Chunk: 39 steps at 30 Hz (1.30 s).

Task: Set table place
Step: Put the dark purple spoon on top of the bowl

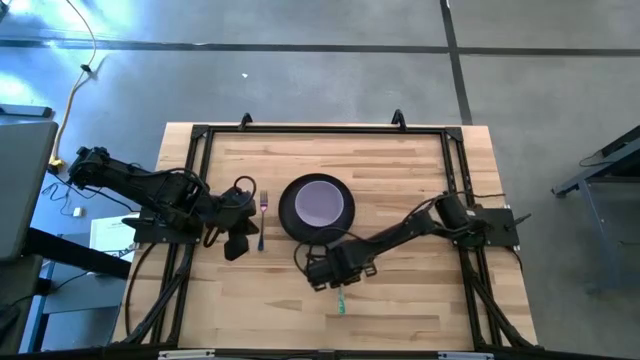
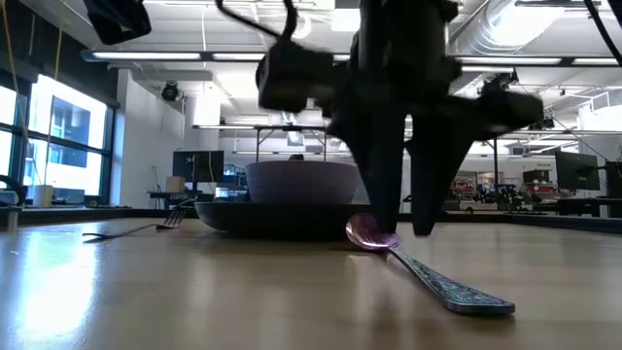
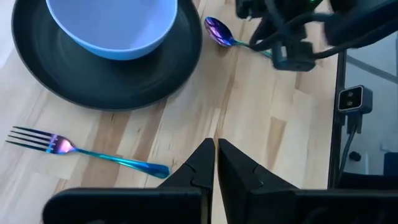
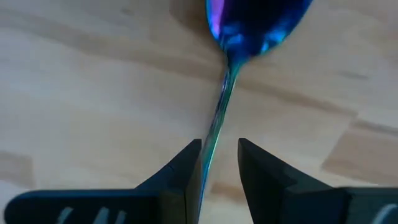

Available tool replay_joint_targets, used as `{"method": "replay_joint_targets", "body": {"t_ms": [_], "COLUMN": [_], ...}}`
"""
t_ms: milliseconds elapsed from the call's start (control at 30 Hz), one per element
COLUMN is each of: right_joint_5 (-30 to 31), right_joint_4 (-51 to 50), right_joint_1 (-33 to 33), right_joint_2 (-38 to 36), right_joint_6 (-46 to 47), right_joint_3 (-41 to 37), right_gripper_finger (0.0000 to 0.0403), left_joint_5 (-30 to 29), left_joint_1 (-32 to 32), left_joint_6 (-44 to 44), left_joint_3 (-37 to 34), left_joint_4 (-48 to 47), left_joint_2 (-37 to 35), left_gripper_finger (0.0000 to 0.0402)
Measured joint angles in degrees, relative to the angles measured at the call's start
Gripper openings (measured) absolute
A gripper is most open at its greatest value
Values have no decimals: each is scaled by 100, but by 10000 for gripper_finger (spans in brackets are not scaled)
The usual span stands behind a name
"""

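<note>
Spoon (image 1: 341,297) and right gripper (image 1: 335,272) were the pair that mattered at this moment: the utensil lay flat on the table (image 1: 420,310) just off the near edge of the dark plate (image 1: 290,222), its purple bowl toward the plate and its teal handle running away toward the table's front edge. The right wrist view showed that handle passing straight between the two fingers (image 4: 180,171), which stood slightly apart on either side of it with a sliver of wood visible on each flank, so nothing was clamped yet; from the low view the fingertips reached down to the tabletop close behind the spoon's bowl. Since the long axis already ran in line with the gap, the grasp seemed to need only a closing of the fingers, not any turn of the wrist. A lavender bowl (image 1: 322,201) sat centred on the plate, and the fork (image 1: 263,222) rested on the wood just left of the plate, tines pointing to the far side, apparently placed. Beside that fork hovered the left gripper (image 1: 237,243), its fingers pressed together on nothing, well away from the spoon, which left the right arm clearly the nearer one for this piece. Spoon placement looked like the remaining step.
</note>
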Motion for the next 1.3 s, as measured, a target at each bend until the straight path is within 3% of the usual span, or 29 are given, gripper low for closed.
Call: {"method": "replay_joint_targets", "body": {"t_ms": [267,500,900,1167,1300], "right_joint_5": [46,436,205,353,414], "right_joint_4": [118,95,212,212,210], "right_joint_1": [4,-4,-23,-5,-4], "right_joint_2": [110,110,457,475,475], "right_joint_6": [0,40,-159,-217,-225], "right_joint_3": [0,0,33,28,26], "right_gripper_finger": [94,94,93,9,13], "left_joint_5": [28,46,48,50,50], "left_joint_1": [0,0,1,0,0], "left_joint_6": [52,60,58,58,58], "left_joint_3": [0,0,0,0,0], "left_joint_4": [0,-2,-7,-7,-7], "left_joint_2": [0,0,-1,-2,-2], "left_gripper_finger": [8,8,8,8,8]}}
